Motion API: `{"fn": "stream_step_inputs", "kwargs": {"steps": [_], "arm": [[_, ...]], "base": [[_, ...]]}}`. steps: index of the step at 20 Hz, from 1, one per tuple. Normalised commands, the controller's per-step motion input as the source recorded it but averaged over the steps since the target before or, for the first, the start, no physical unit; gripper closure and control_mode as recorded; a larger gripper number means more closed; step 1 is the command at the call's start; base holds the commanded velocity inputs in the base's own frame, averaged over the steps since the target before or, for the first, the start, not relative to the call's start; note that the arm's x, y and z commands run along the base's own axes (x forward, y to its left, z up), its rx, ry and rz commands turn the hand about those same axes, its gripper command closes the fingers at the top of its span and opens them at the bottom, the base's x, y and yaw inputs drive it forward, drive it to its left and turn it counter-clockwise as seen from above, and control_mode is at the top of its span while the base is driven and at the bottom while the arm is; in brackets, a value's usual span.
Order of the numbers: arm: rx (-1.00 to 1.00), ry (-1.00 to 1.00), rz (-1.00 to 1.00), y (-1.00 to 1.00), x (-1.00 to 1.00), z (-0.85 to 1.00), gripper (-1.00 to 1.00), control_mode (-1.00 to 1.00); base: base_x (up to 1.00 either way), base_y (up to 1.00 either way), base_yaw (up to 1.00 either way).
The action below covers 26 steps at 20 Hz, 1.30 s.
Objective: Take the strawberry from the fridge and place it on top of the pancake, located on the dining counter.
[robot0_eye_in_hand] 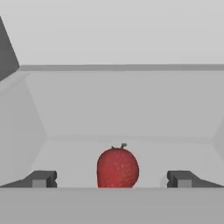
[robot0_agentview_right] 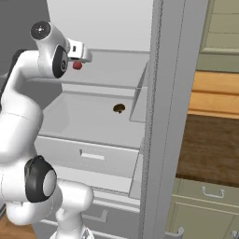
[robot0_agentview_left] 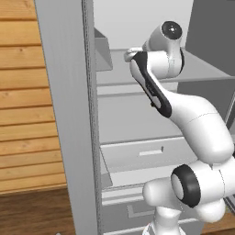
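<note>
The red strawberry (robot0_eye_in_hand: 117, 168) stands on a pale inner shelf of the open fridge (robot0_agentview_right: 112, 70), right in front of my hand. In the right base view the strawberry (robot0_agentview_right: 77, 66) shows just below the hand, on the upper shelf. My gripper (robot0_eye_in_hand: 111, 179) is open, its two dark fingertips (robot0_eye_in_hand: 41, 178) set wide apart on either side of the fruit, touching nothing. In the left base view the arm reaches into the fridge (robot0_agentview_left: 128, 92) at upper-shelf height. The pancake is out of view. A strip of the dark brown dining counter (robot0_agentview_right: 210, 149) shows right of the fridge.
A small dark brown lump (robot0_agentview_right: 119, 108) lies on the lower shelf. The fridge's side wall (robot0_agentview_right: 168, 116) stands close on the right, the open door edge (robot0_agentview_left: 69, 114) on the left. A drawer with a slot handle (robot0_agentview_right: 91, 155) sits below the shelves. Wood-panelled wall (robot0_agentview_left: 23, 92) at left.
</note>
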Motion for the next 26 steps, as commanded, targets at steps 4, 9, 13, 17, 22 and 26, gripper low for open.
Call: {"fn": "stream_step_inputs", "kwargs": {"steps": [4,9,13,17,22,26], "arm": [[-0.01,0.0,0.0,0.0,0.38,-0.13,-1.0,-1.0],[0.0,0.0,0.0,0.0,0.05,-0.09,-1.0,-1.0],[0.0,0.0,0.0,0.0,0.0,-0.14,-1.0,-1.0],[0.0,0.0,0.0,0.0,0.11,-0.14,-1.0,-1.0],[0.0,0.08,0.0,0.0,0.13,-0.1,-1.0,-1.0],[0.0,0.16,0.0,-0.03,0.15,-0.25,-1.0,-1.0]], "base": [[0.0,0.0,0.0],[0.0,0.0,0.0],[0.0,0.0,0.0],[0.0,0.0,0.0],[0.0,0.0,0.0],[0.0,0.0,0.0]]}}
